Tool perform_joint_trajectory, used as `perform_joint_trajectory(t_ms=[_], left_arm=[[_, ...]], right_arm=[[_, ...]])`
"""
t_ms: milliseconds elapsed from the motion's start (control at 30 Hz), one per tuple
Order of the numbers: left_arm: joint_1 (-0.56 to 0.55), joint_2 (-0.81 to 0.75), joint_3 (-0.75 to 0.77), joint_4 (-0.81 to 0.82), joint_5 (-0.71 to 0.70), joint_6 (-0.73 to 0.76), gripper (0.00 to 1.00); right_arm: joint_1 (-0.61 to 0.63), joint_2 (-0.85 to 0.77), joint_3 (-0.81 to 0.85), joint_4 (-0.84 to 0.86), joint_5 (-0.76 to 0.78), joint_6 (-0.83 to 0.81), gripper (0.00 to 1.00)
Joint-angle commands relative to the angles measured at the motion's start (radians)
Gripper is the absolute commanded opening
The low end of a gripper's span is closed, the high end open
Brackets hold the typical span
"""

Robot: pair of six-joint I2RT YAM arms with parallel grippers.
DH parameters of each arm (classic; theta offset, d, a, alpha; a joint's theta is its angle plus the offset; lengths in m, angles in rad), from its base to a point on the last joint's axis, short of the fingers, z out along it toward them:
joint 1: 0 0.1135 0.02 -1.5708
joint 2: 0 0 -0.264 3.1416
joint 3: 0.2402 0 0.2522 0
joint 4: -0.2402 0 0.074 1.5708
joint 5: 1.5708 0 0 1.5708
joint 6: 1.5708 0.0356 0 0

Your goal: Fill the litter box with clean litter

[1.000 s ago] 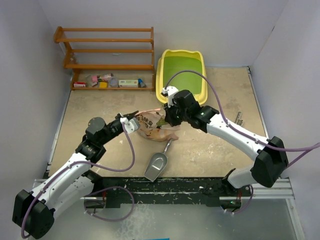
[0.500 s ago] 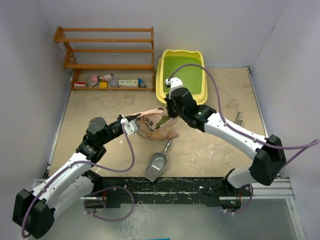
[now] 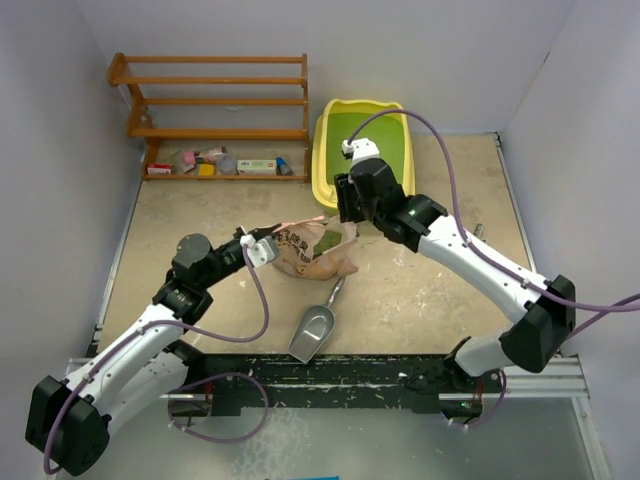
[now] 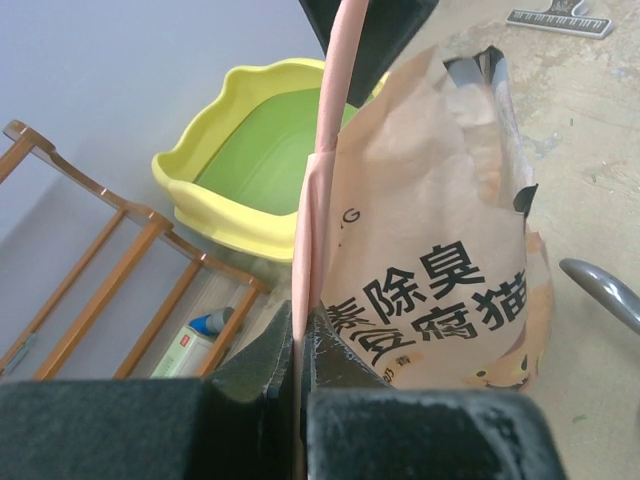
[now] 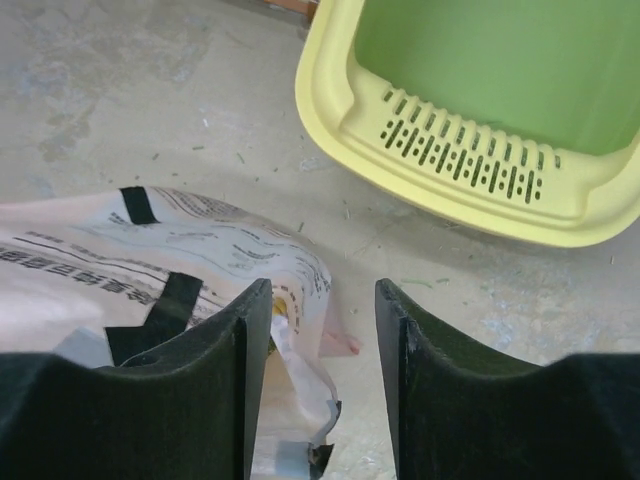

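Note:
The yellow litter box (image 3: 322, 150) with its green floor stands at the back of the table, and its slotted lip (image 5: 460, 160) shows in the right wrist view. A tan printed bag (image 3: 318, 252) lies in the middle. My left gripper (image 3: 266, 244) is shut on the bag's pink edge (image 4: 318, 200). My right gripper (image 3: 346, 214) hovers open between the bag's top and the litter box. The bag's torn flap (image 5: 300, 330) lies beside its left finger and nothing is gripped. The clean litter shows in the bag's open mouth.
A grey metal scoop (image 3: 313, 330) lies in front of the bag. A wooden shelf rack (image 3: 215, 100) with small items stands at the back left. A small metal tool (image 3: 478, 237) lies at the right. White walls close in the sides.
My right gripper has opened, let go of the bag's top and drawn back toward the litter box. The left gripper keeps its hold in the same place.

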Motion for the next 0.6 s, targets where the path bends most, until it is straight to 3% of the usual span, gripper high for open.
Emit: perform_joint_trajectory(t_ms=[0,267,433,567], left_arm=[[0.001,0.018,0.031,0.127,0.021,-0.042,0.00],[0.003,0.025,0.034,0.127,0.020,-0.046,0.00],[0.002,0.022,0.041,0.110,0.005,-0.049,0.01],[0.002,0.006,0.053,0.100,-0.034,-0.085,0.15]], right_arm=[[-0.017,-0.030,0.072,-0.103,-0.044,0.001,0.49],[-0.017,0.006,0.018,-0.156,-0.081,0.068,0.50],[-0.016,-0.161,-0.091,-0.145,-0.003,0.130,0.50],[-0.016,-0.356,-0.200,-0.186,-0.031,0.217,0.51]])
